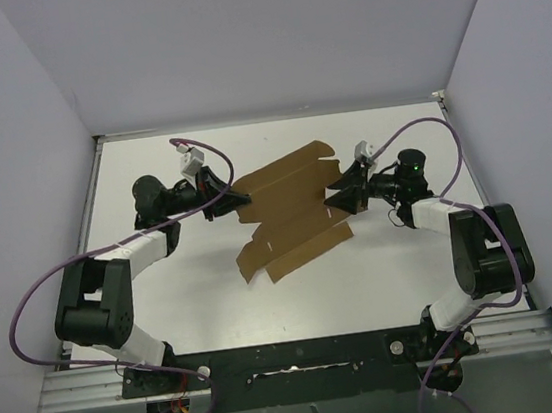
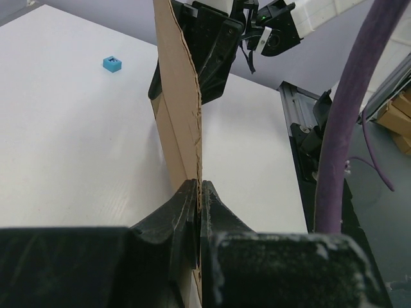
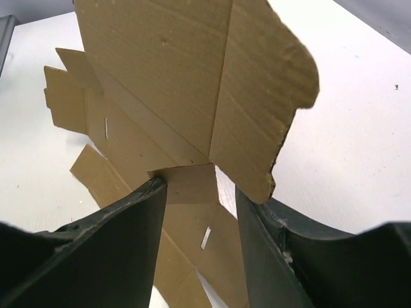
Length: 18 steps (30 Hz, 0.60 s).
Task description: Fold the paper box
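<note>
The paper box (image 1: 287, 210) is a flat brown cardboard sheet with flaps and slits, held up over the middle of the white table by my left gripper. My left gripper (image 1: 245, 200) is shut on its left edge; in the left wrist view the fingertips (image 2: 192, 199) pinch the thin edge of the sheet (image 2: 176, 96), which stands edge-on. My right gripper (image 1: 334, 201) is at the sheet's right side. In the right wrist view the right gripper (image 3: 199, 186) stands open, its jaws apart around a small flap, with a larger rounded flap (image 3: 263, 83) raised above the right finger.
A tiny blue cube (image 2: 112, 63) sits on the table (image 2: 58, 141) beyond the sheet. Grey walls close in the table on three sides. A metal rail (image 1: 294, 350) runs along the near edge by the arm bases. Purple cables loop off both arms.
</note>
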Tool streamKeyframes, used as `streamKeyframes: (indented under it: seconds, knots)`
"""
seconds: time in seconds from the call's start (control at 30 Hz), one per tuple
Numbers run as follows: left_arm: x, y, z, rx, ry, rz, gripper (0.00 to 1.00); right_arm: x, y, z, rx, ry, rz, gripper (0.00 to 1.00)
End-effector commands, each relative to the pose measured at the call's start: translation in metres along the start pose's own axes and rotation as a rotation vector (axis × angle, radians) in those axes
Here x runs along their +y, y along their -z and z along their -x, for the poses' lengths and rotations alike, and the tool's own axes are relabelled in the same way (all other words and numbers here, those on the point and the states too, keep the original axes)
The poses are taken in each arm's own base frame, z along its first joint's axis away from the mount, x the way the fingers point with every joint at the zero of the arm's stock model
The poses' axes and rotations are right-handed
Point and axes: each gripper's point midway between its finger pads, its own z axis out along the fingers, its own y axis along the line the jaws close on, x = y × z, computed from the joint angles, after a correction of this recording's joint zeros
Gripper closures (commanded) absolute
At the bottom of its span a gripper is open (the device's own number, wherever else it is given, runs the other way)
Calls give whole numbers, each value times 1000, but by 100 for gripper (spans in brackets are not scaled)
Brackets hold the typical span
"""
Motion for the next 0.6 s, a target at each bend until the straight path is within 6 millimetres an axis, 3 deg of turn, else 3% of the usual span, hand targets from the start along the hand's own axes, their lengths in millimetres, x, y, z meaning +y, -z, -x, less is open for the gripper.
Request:
streamKeyframes:
  seconds: [0.0,0.23,0.57]
  knots:
    - [-2,-2,12,-7,-61,-44,100,-6,0,9,-16,109,-13,51]
    - [-2,-2,10,2,-52,-54,100,-8,-1,3,-13,164,18,49]
    - [0,-3,7,11,-42,-64,100,-16,-9,-2,-37,229,42,37]
